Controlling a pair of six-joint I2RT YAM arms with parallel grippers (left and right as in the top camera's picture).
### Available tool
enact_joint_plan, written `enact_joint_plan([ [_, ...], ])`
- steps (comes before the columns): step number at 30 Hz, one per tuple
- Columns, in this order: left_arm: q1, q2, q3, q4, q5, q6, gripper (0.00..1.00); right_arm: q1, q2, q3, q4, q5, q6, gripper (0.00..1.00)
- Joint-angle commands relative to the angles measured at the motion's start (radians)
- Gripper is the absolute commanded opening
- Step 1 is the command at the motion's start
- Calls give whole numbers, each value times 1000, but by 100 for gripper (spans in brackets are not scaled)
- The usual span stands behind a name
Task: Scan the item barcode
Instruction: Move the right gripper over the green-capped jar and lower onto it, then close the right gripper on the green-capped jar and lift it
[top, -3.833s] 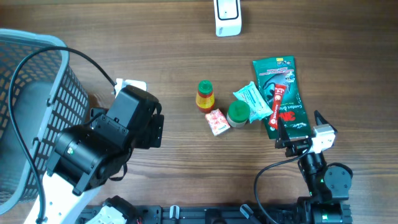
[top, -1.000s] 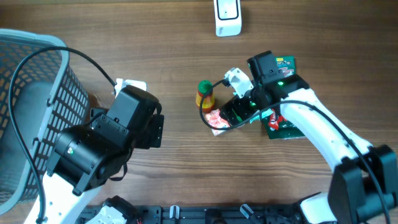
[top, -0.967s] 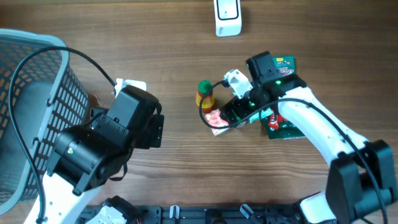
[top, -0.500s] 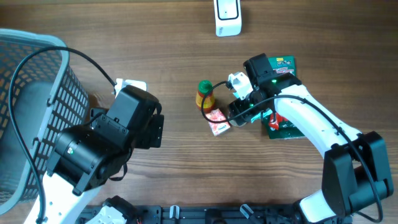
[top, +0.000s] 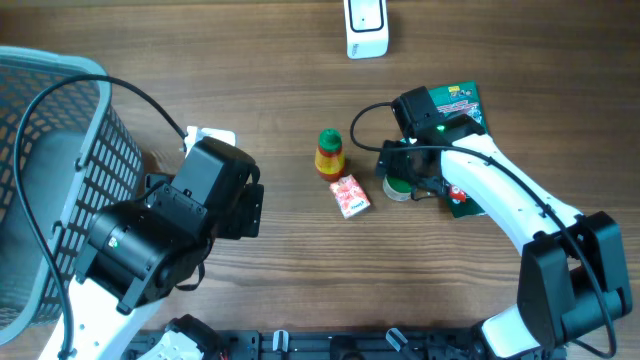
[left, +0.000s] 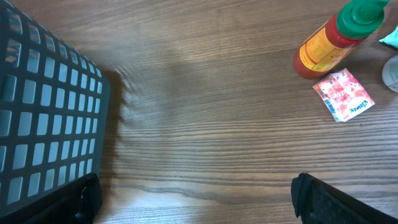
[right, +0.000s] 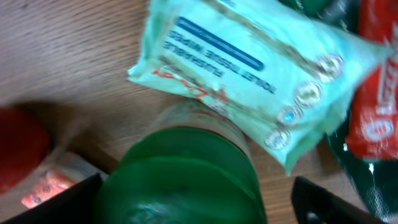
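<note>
The right arm (top: 500, 205) has swung off the red sachet (top: 350, 195) toward three o'clock and now hangs over the green-lidded jar (right: 186, 180), which leaves the sachet uncovered.

The mesh basket (top: 95, 160) fills the nine o'clock edge of the worktop (top: 280, 90). The left arm (top: 160, 240) is parked beside it, out of the way, with the left jaws apart on nothing.

The green packet (top: 462, 100) and the tissue pack (right: 249, 68) crowd the jar's far side. The right jaws stand apart, straddling its lid from above, likely the only free approach. The sauce bottle (top: 329, 154) stands at the jar's ten o'clock. The scanner (top: 365, 25) waits at twelve o'clock, well apart.
</note>
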Motion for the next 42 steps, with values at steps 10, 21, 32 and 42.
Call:
enact_joint_plan([
  [10, 4, -5, 0, 0, -13, 2, 100, -1, -86, 294, -227, 7, -182, 100],
  [21, 4, -5, 0, 0, -13, 2, 100, 0, -19, 125, -111, -90, -673, 100],
  [32, 4, -5, 0, 0, -13, 2, 100, 0, 113, 71, -76, -90, -597, 87],
  [42, 4, -5, 0, 0, -13, 2, 100, -1, 113, 71, -137, -85, -166, 70],
])
